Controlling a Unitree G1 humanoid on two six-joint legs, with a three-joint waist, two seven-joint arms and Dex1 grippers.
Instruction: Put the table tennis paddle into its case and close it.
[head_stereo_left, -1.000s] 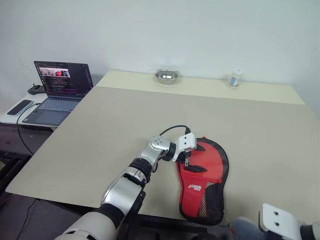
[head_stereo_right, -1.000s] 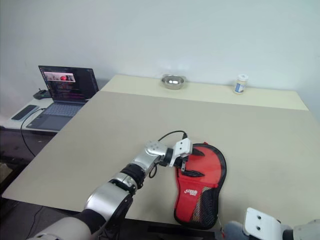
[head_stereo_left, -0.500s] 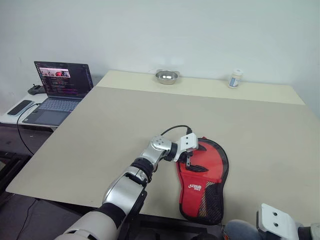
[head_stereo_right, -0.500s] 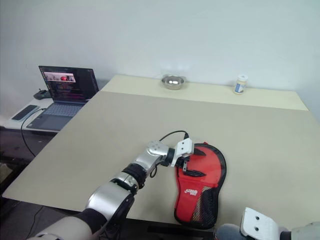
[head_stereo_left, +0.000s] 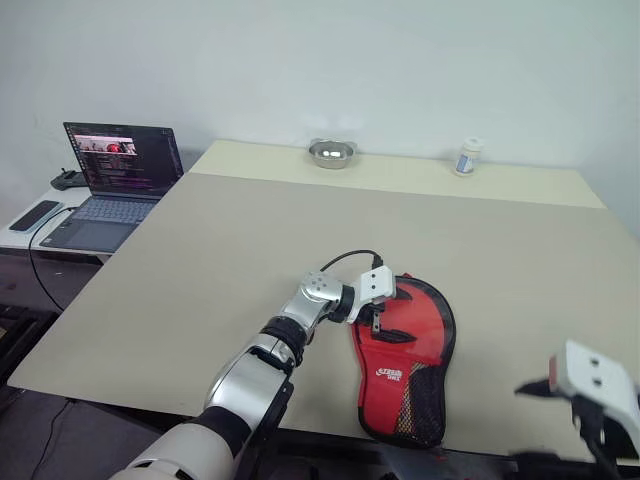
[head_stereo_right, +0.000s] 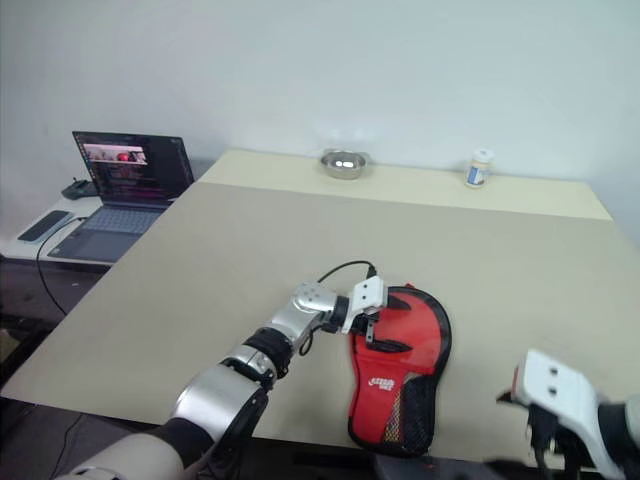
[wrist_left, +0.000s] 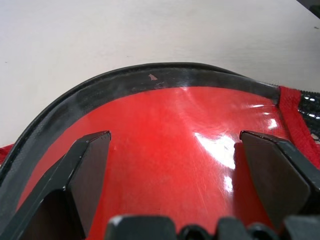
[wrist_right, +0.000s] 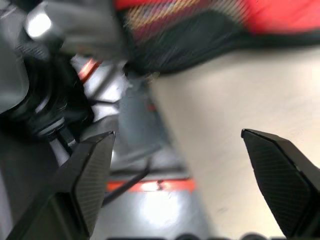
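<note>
Red case (head_stereo_left: 405, 365) lying lower centre on table (head_stereo_left: 250, 250), white lettering unreadable, left gripper (head_stereo_left: 385, 316) resting open on it, right gripper (wrist_right: 180, 185) open lower right.

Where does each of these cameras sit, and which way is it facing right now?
Left eye and right eye: on the head, looking forward and down over the table; the left arm reaches the case, the right gripper hangs at the near edge.
Left wrist: along the open left gripper, close over glossy red inside the case.
Right wrist: along the open right gripper, past the table's edge toward the floor.
Shared: all four views show the case.
</note>
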